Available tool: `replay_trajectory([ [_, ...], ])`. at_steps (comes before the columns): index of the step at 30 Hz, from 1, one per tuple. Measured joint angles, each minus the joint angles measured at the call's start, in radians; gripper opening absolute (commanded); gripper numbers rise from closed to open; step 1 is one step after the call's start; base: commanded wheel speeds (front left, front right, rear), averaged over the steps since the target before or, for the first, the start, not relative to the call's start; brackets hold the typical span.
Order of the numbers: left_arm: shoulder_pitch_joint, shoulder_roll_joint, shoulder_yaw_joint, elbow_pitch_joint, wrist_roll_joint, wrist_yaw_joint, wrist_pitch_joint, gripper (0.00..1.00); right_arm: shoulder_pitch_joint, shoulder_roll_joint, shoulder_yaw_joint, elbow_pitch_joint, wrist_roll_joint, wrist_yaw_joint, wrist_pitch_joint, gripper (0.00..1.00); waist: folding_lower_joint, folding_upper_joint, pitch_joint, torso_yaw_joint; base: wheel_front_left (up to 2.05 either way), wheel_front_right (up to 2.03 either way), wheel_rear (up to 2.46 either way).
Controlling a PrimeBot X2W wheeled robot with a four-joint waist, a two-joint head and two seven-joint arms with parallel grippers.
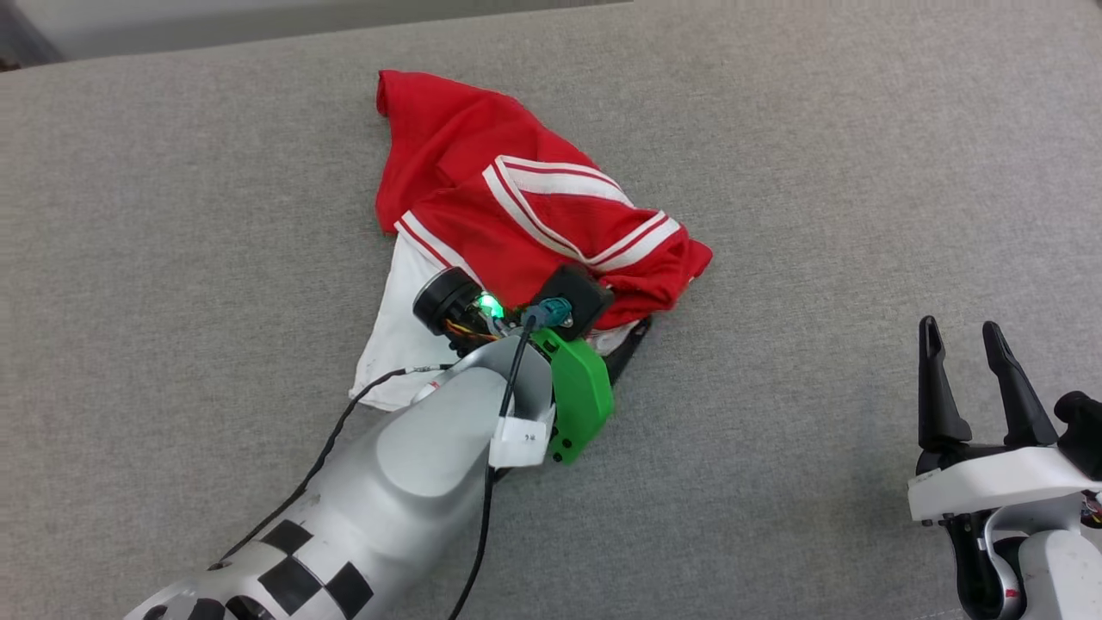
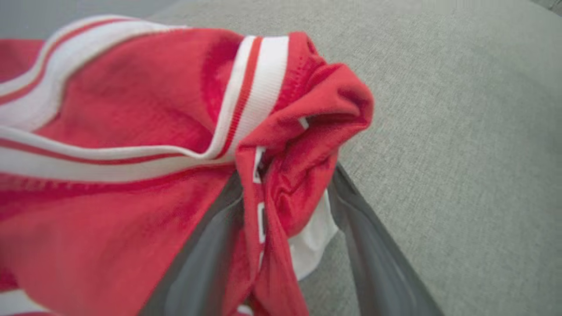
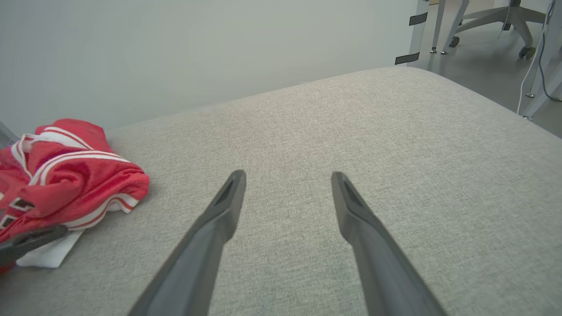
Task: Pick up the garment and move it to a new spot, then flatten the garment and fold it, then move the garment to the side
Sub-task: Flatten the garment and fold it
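Observation:
The garment (image 1: 516,215) lies crumpled in a heap on the grey upholstered surface, red with white striped trim and a white sleeve spread at its near left. My left arm (image 1: 465,430) reaches into its near edge. Seen from the left wrist, my left gripper (image 2: 287,175) stands open, its two fingers apart on either side of a bunched red fold of the garment (image 2: 131,131). My right gripper (image 1: 959,327) is open and holds nothing at the lower right, well clear of the cloth. In the right wrist view my right gripper (image 3: 287,175) hovers over bare fabric, the garment (image 3: 66,175) far to its left.
The grey upholstered surface (image 1: 818,172) stretches wide on all sides of the heap. Its far edge meets a pale wall (image 3: 175,52). Beyond its right edge are floor, table legs and a wheeled chair base (image 3: 487,22).

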Motion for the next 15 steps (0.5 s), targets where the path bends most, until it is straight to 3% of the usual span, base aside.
replay_trajectory([
  [4, 0.002, -0.015, -0.01, -0.025, 0.017, 0.011, -0.084, 1.0, 0.011, -0.003, 0.001, 0.005, -0.001, 0.0, -0.001, 1.0, 0.0, 0.0, -0.037, 0.017, 0.0, 0.0, 0.0],
  [8, 0.041, -0.009, -0.009, -0.102, 0.028, 0.053, -0.12, 1.0, 0.038, -0.008, -0.003, 0.009, -0.001, 0.0, -0.001, 1.0, 0.0, 0.0, -0.078, 0.037, 0.0, 0.0, 0.0],
  [11, 0.112, 0.024, 0.014, -0.199, 0.028, 0.105, -0.138, 1.0, 0.058, -0.014, -0.004, 0.007, -0.001, 0.0, -0.001, 1.0, -0.0001, 0.0, -0.111, 0.057, 0.0, 0.0, 0.0],
  [15, 0.182, 0.098, 0.085, -0.341, 0.047, 0.225, -0.153, 1.0, 0.071, -0.02, -0.007, -0.007, -0.001, 0.0, 0.0, 1.0, -0.0001, 0.0, -0.144, 0.086, 0.0, 0.0, 0.0],
])
